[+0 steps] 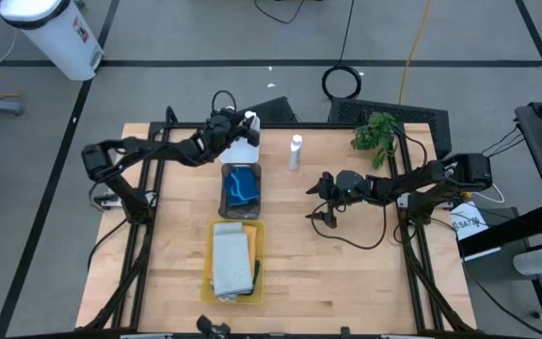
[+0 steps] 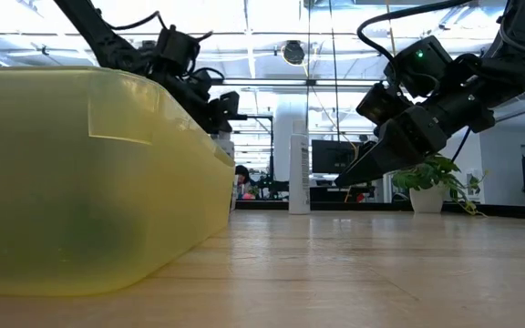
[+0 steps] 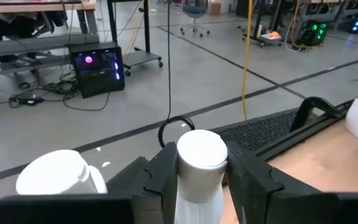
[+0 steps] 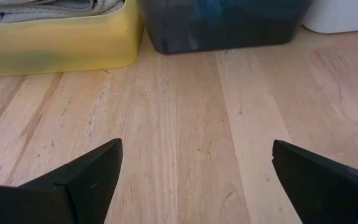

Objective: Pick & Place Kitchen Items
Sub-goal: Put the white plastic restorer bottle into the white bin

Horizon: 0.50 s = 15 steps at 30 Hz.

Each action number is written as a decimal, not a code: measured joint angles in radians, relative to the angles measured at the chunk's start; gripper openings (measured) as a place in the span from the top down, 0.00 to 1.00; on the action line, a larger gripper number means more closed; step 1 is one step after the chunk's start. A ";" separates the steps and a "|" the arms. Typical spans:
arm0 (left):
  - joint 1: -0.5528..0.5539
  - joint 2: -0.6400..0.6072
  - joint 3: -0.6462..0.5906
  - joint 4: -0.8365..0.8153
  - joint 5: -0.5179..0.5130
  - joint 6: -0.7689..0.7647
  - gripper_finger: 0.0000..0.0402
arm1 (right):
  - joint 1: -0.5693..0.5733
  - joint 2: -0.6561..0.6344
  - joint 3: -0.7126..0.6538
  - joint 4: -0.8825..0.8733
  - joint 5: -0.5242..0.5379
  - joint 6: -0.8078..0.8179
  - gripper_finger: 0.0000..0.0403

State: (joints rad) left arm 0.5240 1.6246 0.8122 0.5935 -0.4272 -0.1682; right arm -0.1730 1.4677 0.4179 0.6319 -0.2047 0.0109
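Left wrist view: white bottle (image 3: pixel 199 168) between left gripper (image 3: pixel 201 180) fingers.

My left arm reached from the table's left edge toward the far side, elbow bent, forearm angled across. My left gripper (image 1: pixel 238 125) sat at the far edge, its two fingers (image 3: pixel 160 180) closed on either side of a white bottle (image 3: pixel 199 168), held upright. My right arm came in from the right edge, forearm lying roughly level over the boards. My right gripper (image 1: pixel 323 201) hovered clear of the surface, pointing left, fingers (image 4: pixel 79 177) spread wide with nothing between.
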 joint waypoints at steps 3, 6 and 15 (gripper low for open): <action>0.007 0.013 0.001 0.012 0.007 -0.010 0.72 | 0.000 0.000 0.000 0.000 0.000 0.000 0.06; 0.008 0.013 0.001 0.011 0.012 -0.015 0.71 | 0.000 0.000 0.000 0.000 0.000 0.000 0.06; -0.009 0.012 0.001 0.007 0.019 -0.014 0.45 | 0.000 0.000 0.000 0.000 0.000 0.000 0.06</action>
State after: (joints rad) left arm 0.5155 1.6364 0.8131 0.6005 -0.4080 -0.1822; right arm -0.1731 1.4677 0.4179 0.6322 -0.2047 0.0109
